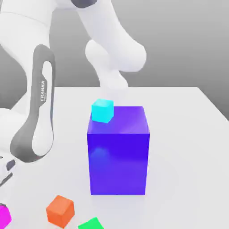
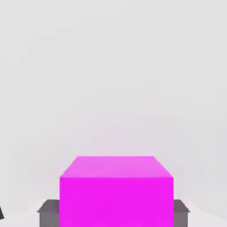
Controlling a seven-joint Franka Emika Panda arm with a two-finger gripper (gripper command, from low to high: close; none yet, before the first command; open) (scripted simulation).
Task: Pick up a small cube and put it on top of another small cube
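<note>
The jaws pinch the small magenta-pink cube (image 2: 116, 191), one grey finger (image 2: 48, 213) flat against each of its side faces, as the hand view shows. In the exterior view that cube (image 1: 4, 216) sits on the white table (image 1: 188, 134) well off the big blue block (image 1: 118, 152), toward the view's lower left corner. An orange cube (image 1: 60, 210) and a green one (image 1: 91, 223) lie between (both nearer the block's front). A cyan cube (image 1: 103, 110) perches on the block's top back corner.
</note>
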